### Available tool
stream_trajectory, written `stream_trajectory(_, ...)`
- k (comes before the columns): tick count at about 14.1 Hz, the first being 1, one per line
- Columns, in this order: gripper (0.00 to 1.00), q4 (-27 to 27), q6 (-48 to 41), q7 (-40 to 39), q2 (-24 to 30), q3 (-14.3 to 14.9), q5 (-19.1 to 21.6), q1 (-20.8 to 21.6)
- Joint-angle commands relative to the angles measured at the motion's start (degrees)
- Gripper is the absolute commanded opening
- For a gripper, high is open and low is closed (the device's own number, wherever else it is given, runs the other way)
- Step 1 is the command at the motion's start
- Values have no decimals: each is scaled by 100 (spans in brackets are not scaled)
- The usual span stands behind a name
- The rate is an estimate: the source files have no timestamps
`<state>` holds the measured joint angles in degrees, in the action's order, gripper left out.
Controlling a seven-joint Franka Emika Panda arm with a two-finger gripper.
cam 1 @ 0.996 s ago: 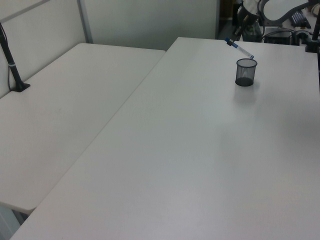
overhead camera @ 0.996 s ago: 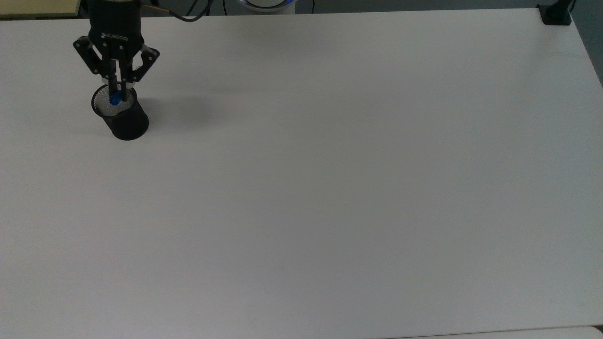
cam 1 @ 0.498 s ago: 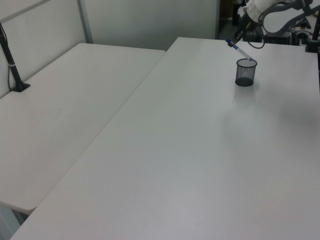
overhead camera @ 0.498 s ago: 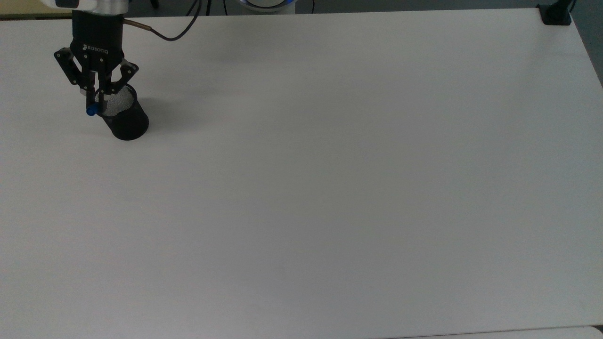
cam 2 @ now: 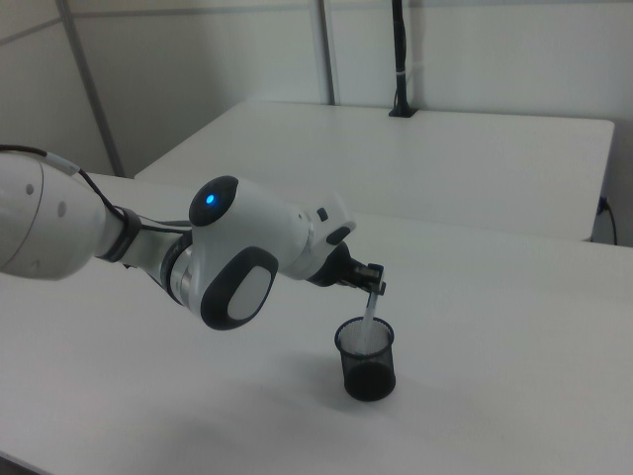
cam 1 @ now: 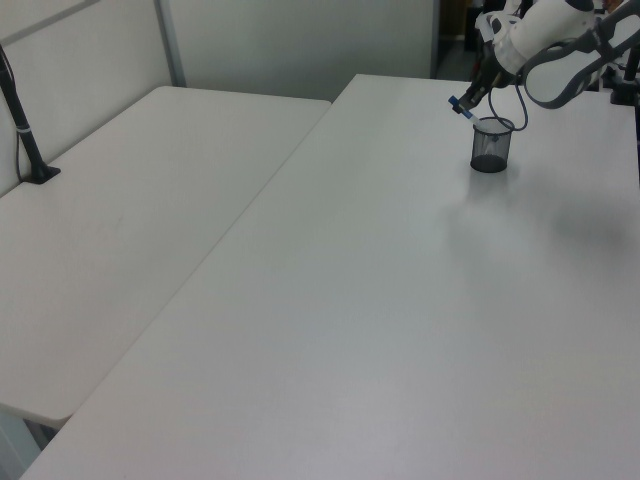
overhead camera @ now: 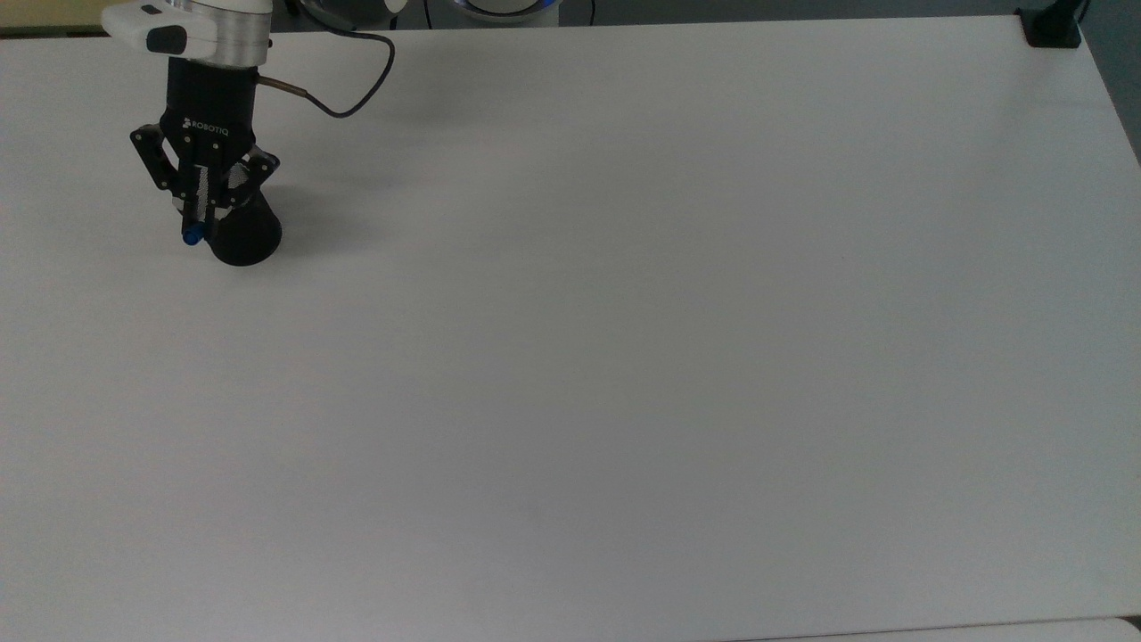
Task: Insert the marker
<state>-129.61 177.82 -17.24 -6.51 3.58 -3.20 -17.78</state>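
Note:
A black mesh cup (overhead camera: pixel 245 239) stands near the far left of the white table (overhead camera: pixel 624 357) in the top view. My gripper (overhead camera: pixel 201 218) hangs right over the cup's mouth, shut on the marker (overhead camera: pixel 191 237), whose blue end pokes out at the cup's left side. In the right view the gripper (cam 2: pixel 373 288) holds the white barrel of the marker (cam 2: pixel 369 315) tilted, its lower end inside the rim of the cup (cam 2: pixel 367 366). In the left view the marker (cam 1: pixel 458 103) slants up and left from the cup (cam 1: pixel 490 148), with the gripper (cam 1: pixel 470 100) on it.
A black mount (overhead camera: pixel 1052 27) sits at the table's far right corner in the top view. The gripper's cable (overhead camera: pixel 357 85) loops above the table behind it. A second white table (cam 1: pixel 120 200) with a black post (cam 1: pixel 25 130) adjoins on the left view's left.
The gripper has come toward the top view's bottom, over the cup's mouth, with the marker still in it. The marker's blue end went from inside the mouth to the cup's left side.

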Motion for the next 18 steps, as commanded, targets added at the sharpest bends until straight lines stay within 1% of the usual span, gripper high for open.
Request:
stream_trajectory(1, 2, -389, 349, -166, 256, -42, 4, -129)
stream_trajectory(2, 10, -389, 323, -148, 299, -42, 4, -190)
stream_trajectory(3, 34, -389, 297, -105, 326, -42, 4, -217)
stream_trajectory(4, 54, -363, 288, 0, 326, -33, 4, -226)
stream_trajectory(5, 65, -346, 288, 219, 344, -33, 4, -226)
stream_trajectory(7, 80, -337, 244, 553, 431, -33, 4, -217)
stream_trajectory(8, 92, -276, 113, 711, 484, -33, 4, -208)
stream_trajectory(9, 100, -127, -227, 965, 598, -42, 4, -165)
stream_trajectory(10, 100, 144, -918, 1142, 738, -42, 4, -129)
stream_trajectory(12, 100, 1012, -2988, 1354, 1002, -86, 13, -94)
stream_trajectory(14, 100, 2014, -5002, 1547, 1021, -121, 22, 64)
stream_trajectory(16, 100, 2806, -6822, 1557, 1012, -174, 82, 318)
stream_trajectory(17, 100, 3088, -7475, 1565, 994, -165, 231, 511)
stream_trajectory(18, 100, 3256, -7890, 1574, 994, -165, 406, 687)
